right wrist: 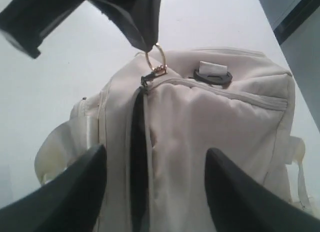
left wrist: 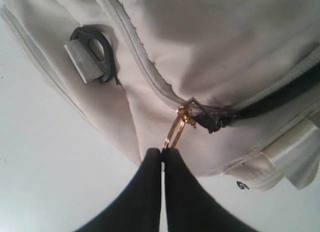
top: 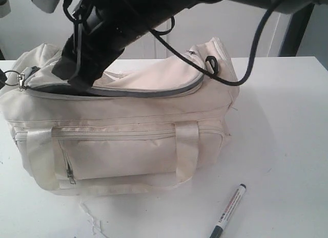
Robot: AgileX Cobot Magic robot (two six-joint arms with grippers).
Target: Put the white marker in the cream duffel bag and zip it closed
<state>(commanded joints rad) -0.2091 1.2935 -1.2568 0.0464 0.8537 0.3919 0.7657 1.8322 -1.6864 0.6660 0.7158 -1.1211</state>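
Bright, even light fills the room, so the white table (top: 287, 120) nearly washes out and the cream duffel bag (top: 128, 145) throws only a soft, pale shadow toward the right of the exterior view. Up close, the left gripper (left wrist: 161, 152) and right gripper (right wrist: 155, 152) show as featureless, soft-edged black shapes, and the arm (top: 118, 22) overhead looks dark and slightly blurred.

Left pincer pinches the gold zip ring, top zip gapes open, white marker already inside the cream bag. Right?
No: the slim white black-capped marker lies on the white table beside the cream fabric duffel bag, per the exterior view. The rest holds.
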